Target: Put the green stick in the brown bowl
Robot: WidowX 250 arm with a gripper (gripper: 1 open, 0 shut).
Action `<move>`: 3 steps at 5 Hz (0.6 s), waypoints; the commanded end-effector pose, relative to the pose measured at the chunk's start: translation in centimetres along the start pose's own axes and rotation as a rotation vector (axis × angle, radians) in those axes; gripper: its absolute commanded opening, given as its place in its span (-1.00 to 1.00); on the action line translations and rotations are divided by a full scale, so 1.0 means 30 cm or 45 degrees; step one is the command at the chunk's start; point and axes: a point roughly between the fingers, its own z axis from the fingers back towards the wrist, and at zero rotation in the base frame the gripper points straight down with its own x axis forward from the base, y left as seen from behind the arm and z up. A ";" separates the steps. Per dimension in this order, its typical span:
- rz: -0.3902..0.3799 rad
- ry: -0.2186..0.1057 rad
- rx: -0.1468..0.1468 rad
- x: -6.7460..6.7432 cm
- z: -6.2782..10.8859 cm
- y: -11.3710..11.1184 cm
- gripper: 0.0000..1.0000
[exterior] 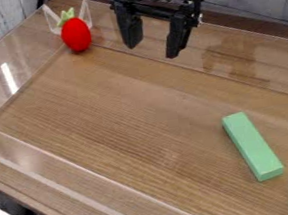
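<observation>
While the gripper (155, 43) hangs at the top center of the frame with its 2 dark fingers spread apart and nothing between them, the green stick (250, 146) lies flat on the wooden table (122, 123) at the lower right (well apart from the gripper). At the upper left sits a red strawberry toy (76, 32), just left of the gripper.

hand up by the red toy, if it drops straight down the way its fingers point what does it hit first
Most likely bare wood: the black robot hand points down, fingers apart, over the wooden tabletop. The red strawberry-like toy sits to its left and the mint-green rectangular stick lies far off, though depth is uncertain from this view.
</observation>
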 end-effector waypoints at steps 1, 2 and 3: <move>0.041 0.024 -0.015 -0.027 -0.039 -0.059 1.00; 0.132 0.026 -0.054 -0.053 -0.059 -0.151 1.00; 0.209 0.007 -0.099 -0.082 -0.072 -0.244 1.00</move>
